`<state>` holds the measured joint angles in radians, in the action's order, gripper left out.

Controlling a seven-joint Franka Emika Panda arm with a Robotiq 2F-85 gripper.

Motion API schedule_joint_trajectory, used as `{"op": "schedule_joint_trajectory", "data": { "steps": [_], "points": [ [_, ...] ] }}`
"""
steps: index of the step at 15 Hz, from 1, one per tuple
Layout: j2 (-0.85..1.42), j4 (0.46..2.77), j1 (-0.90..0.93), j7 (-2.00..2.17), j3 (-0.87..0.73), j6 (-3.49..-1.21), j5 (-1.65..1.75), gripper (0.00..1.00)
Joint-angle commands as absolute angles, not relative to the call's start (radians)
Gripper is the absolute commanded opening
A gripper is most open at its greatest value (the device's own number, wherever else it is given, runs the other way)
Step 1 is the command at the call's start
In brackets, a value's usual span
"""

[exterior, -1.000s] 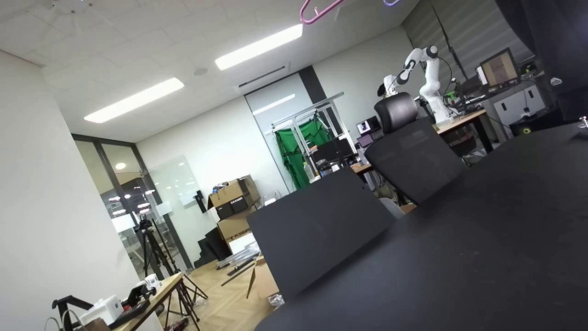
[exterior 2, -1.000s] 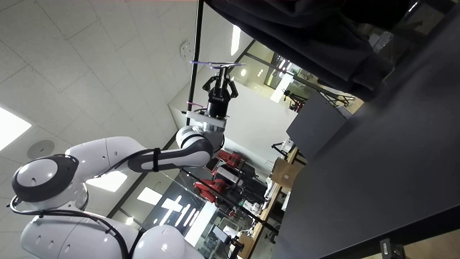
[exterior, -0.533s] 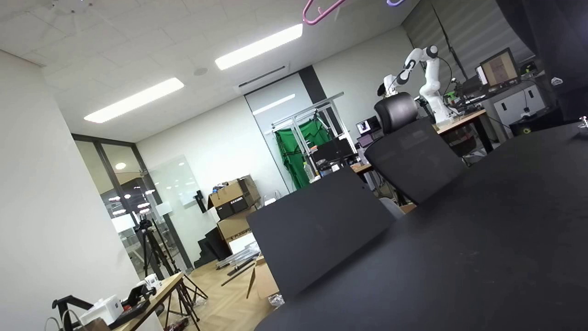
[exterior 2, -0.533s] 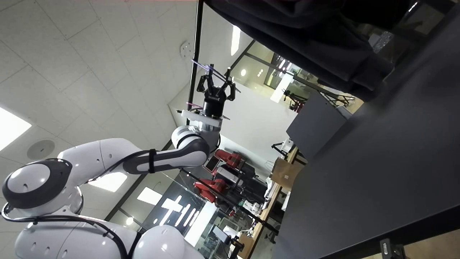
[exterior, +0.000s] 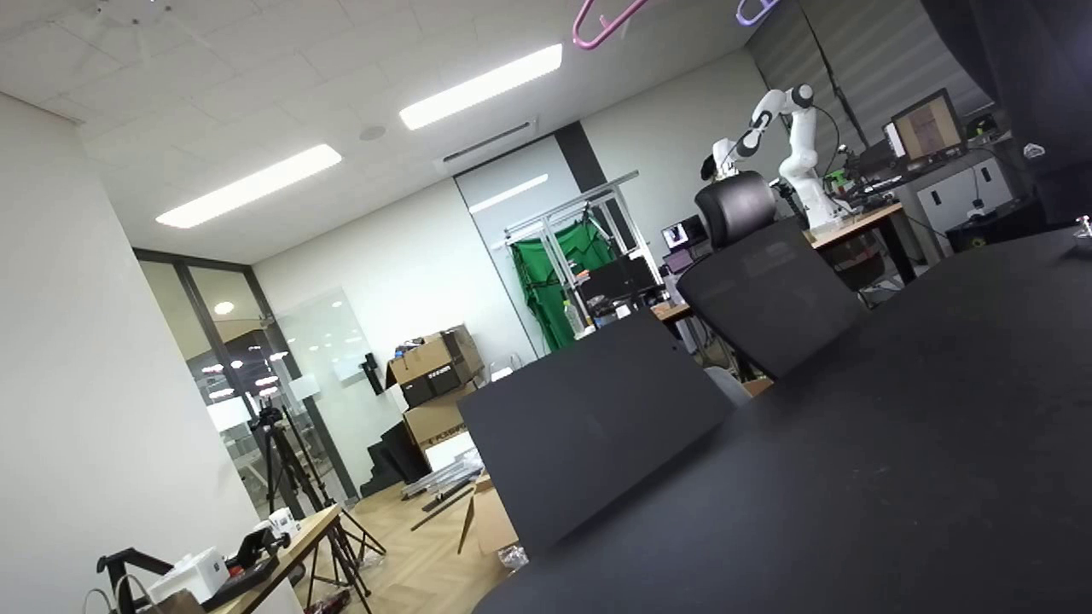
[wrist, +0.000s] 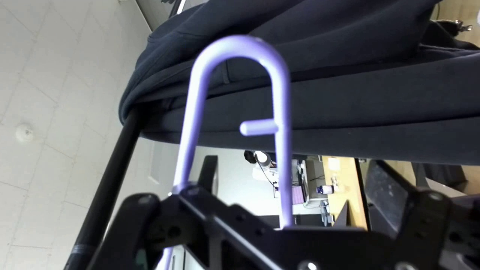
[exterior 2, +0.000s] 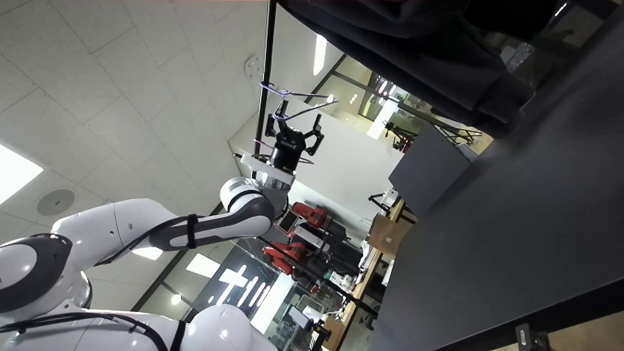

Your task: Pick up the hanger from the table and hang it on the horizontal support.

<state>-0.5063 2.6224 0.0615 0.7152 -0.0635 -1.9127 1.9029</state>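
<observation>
Pale ceiling tiles (exterior 2: 122, 73) lie behind the black pole (exterior 2: 269, 39), which I take to be the horizontal support; dark cloth (wrist: 356, 93) hangs on it, and the black tabletop (exterior 2: 487, 219) lies well apart. What has just changed is the grip: the gripper (exterior 2: 301, 111) now has its fingers (exterior 2: 317, 122) spread wide and no longer pinches the violet hanger (wrist: 240, 45), which hangs in the air with its hooked end at the pole. Whether that end loops fully around is too small to tell, but the release suggests the hanging is all but done, leaving only a withdrawal. Against a second ago, with the fingers together on the hanger and it almost edge-on, its body has swung to show a long triangular outline, and the robot's arm (exterior 2: 141, 219) has drawn back. In an exterior view the pink hanger (exterior: 585, 45) has shifted slightly too, so the pole may be stirring. One finger crosses the violet hanger's rounded end, between two of its rods in the wrist view; contact is unclear, so pulling away carelessly could snag and unhook it.
</observation>
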Motion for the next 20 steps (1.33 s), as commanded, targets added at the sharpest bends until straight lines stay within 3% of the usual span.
{"op": "schedule_joint_trajectory", "data": {
  "steps": [1, 9, 14, 20],
  "points": [
    [-0.559, 2.653, 0.095, 0.661, -0.076, -1.997, 1.863, 1.00],
    [-0.621, 2.686, 0.162, 0.635, -0.086, -2.305, 1.879, 1.00],
    [-0.667, 2.742, 0.132, 0.362, -0.138, -2.443, 1.699, 1.00],
    [-0.689, 2.793, 0.054, 0.151, -0.178, -2.435, 1.444, 1.00]
  ]
}}
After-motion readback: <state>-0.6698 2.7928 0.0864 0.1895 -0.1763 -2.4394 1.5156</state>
